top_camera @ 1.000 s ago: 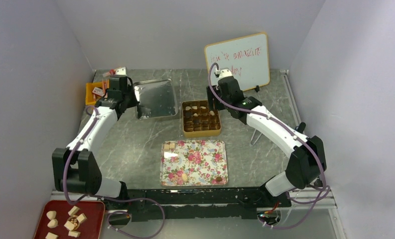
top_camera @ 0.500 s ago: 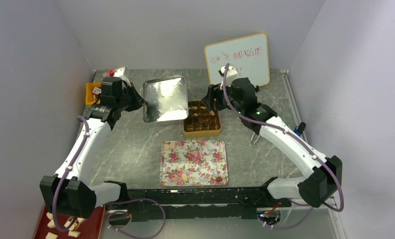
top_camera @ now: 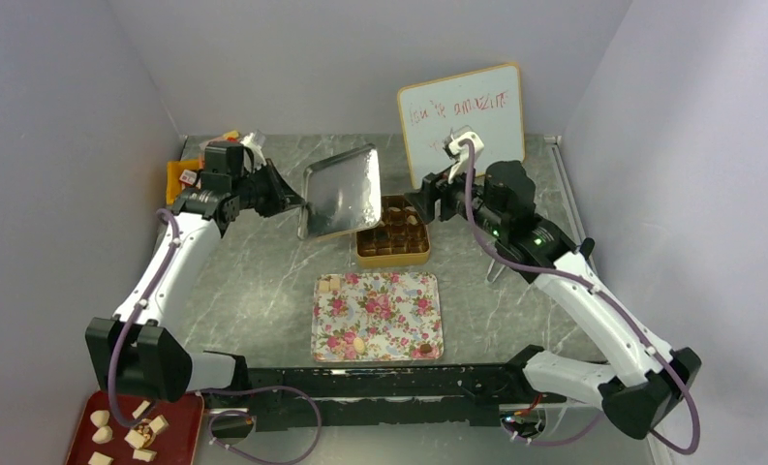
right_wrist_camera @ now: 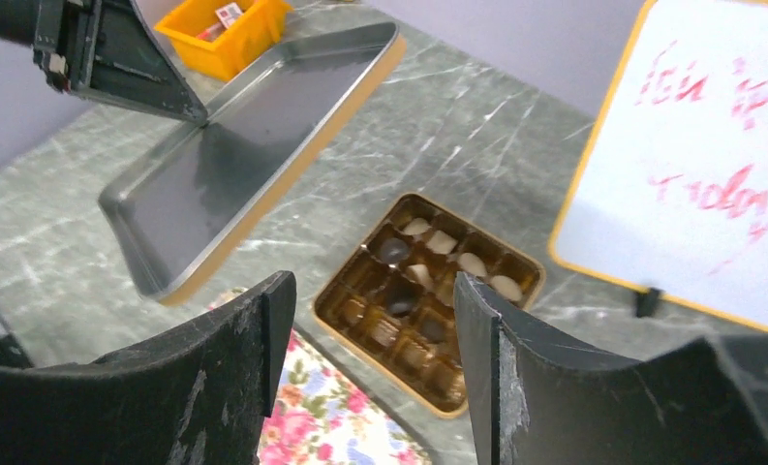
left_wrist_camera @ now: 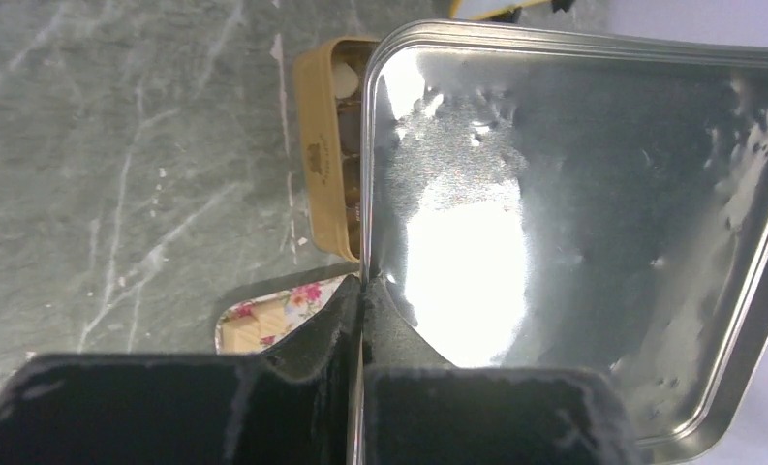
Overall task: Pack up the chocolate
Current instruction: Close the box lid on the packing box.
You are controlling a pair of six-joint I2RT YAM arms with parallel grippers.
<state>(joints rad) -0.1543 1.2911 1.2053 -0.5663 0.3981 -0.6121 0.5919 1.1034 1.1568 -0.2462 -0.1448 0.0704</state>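
Top external: L gripper (top_camera: 299,203) pinches tilted tin lid (top_camera: 346,189) by choc box (top_camera: 391,260); R gripper (top_camera: 417,205) agape, empty.

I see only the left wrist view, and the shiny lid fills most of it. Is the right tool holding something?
Observer: No. The right tool is open and empty, near the far right corner of the gold box, right of the lid.
Operator: Is the box full?
Observer: No. Some compartments hold chocolate, several look empty.
Operator: Is there chocolate elsewhere?
Observer: Yes. Cream pieces lie on a red tray, near the left arm's base.
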